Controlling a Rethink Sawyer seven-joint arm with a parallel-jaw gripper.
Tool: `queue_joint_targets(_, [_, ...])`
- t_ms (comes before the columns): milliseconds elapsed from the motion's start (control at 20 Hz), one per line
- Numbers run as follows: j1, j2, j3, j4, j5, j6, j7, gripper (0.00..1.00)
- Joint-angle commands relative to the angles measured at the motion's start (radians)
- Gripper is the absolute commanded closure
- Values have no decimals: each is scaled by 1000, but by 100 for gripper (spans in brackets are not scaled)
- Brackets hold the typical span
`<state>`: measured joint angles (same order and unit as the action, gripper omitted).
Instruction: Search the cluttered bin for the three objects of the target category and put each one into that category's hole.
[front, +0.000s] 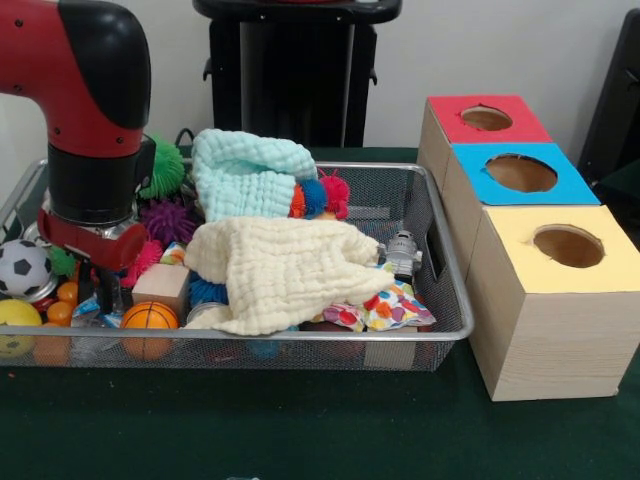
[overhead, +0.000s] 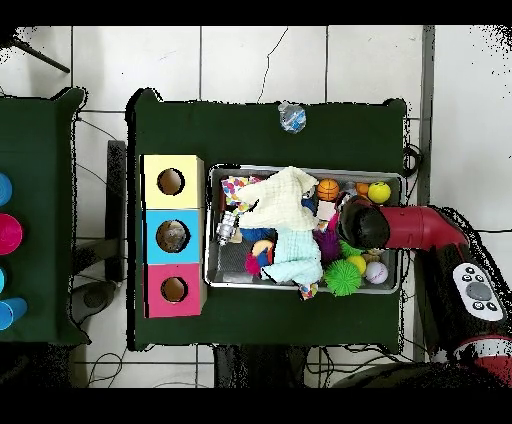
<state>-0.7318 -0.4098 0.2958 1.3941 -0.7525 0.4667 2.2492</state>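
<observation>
We see the red arm (front: 95, 120) reaching down into the left end of the wire bin (front: 440, 250). Its claw (front: 100, 290) sits low among small balls, and we cannot tell whether it is open or closed. A clear bottle (overhead: 291, 117) lies on the table (overhead: 240, 130) outside the bin. The blue box's hole (front: 521, 173) sits between the red and yellow boxes.

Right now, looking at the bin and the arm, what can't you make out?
- Pincer: open or shut, holding something or empty, unclear in front view among toys; the arm hides it overhead.
- Under the cream cloth and mint cloth: hidden in both views.
- Blue-faced box's hole: something inside, too small to identify overhead.
- Bottle outside the bin: overhead only, markings too small.
</observation>
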Motion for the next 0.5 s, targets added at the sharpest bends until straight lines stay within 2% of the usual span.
queue_joint_targets(50, [-22, 120, 51, -34, -56, -105, -102, 100])
queue_joint_targets(200, [-1, 49, 42, 13, -33, -68, -86, 100])
queue_joint_targets(350, [-1, -61, 77, 87, 21, -9, -108, 100])
queue_joint_targets(500, [6, -138, 93, 119, 58, 52, -129, 100])
